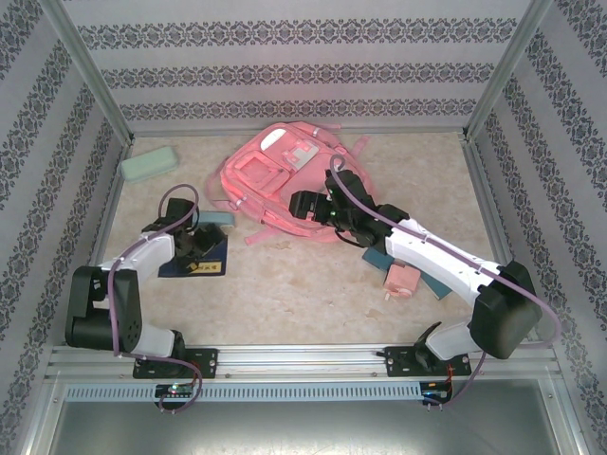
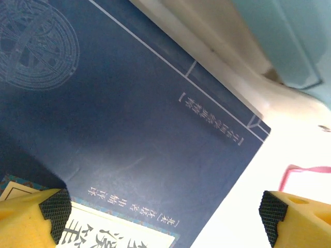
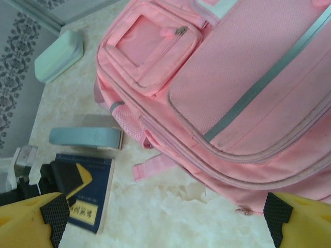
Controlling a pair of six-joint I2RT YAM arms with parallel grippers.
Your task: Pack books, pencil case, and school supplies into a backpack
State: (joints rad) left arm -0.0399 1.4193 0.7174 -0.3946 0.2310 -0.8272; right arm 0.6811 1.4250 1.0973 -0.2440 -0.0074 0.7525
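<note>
The pink backpack [image 1: 270, 171] lies flat at the back middle of the table, pockets up [image 3: 232, 77]. A navy book [image 1: 201, 263] with a yellow label lies front left [image 2: 129, 129] [image 3: 89, 194]. My left gripper [image 1: 194, 248] hovers open just over it [image 2: 163, 219], one fingertip [image 2: 54, 209] above the label corner, the other past the book's edge. The mint pencil case [image 1: 149, 163] rests far left [image 3: 58, 55]. My right gripper [image 1: 308, 207] is open [image 3: 165, 219] above the backpack's near edge. A pink block [image 1: 402, 278] and teal pads [image 1: 377, 256] lie by my right arm.
Another teal pad [image 1: 213, 220] lies just behind the navy book, between it and the backpack [image 3: 85, 138] [image 2: 289, 36]. A loose pink strap [image 3: 155, 165] trails onto the table. Metal posts and patterned walls [image 1: 57, 142] close in the left, back and right sides.
</note>
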